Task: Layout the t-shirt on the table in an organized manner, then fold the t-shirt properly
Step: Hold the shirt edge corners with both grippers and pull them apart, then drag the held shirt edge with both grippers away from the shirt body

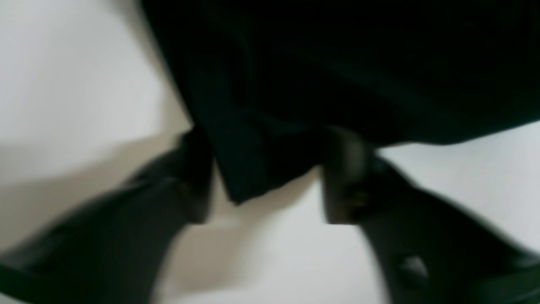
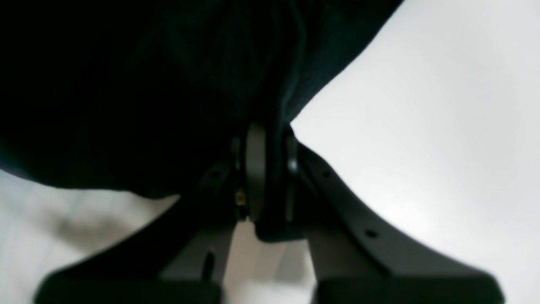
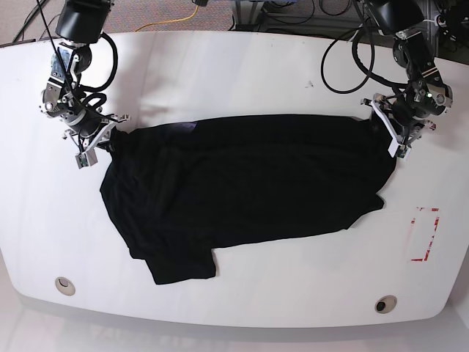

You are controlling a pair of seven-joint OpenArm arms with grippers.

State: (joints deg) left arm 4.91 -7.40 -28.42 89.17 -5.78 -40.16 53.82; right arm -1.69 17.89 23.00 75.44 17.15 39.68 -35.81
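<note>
The black t-shirt [image 3: 242, 191] lies spread across the middle of the white table [image 3: 234, 66], wrinkled, with one sleeve at the front left. My right gripper [image 3: 110, 139] is at the shirt's upper left corner. In the right wrist view it [image 2: 270, 169] is shut on a fold of the t-shirt [image 2: 147, 84]. My left gripper [image 3: 390, 130] is at the shirt's upper right corner. In the blurred left wrist view its fingers [image 1: 198, 177] stand wide apart, with a corner of the t-shirt [image 1: 295, 76] between them over the table [image 1: 63, 84].
A red rectangular outline mark [image 3: 425, 235] is at the right edge of the table. Two small round holes [image 3: 64, 284] [image 3: 384, 302] sit near the front edge. Cables run behind the far edge.
</note>
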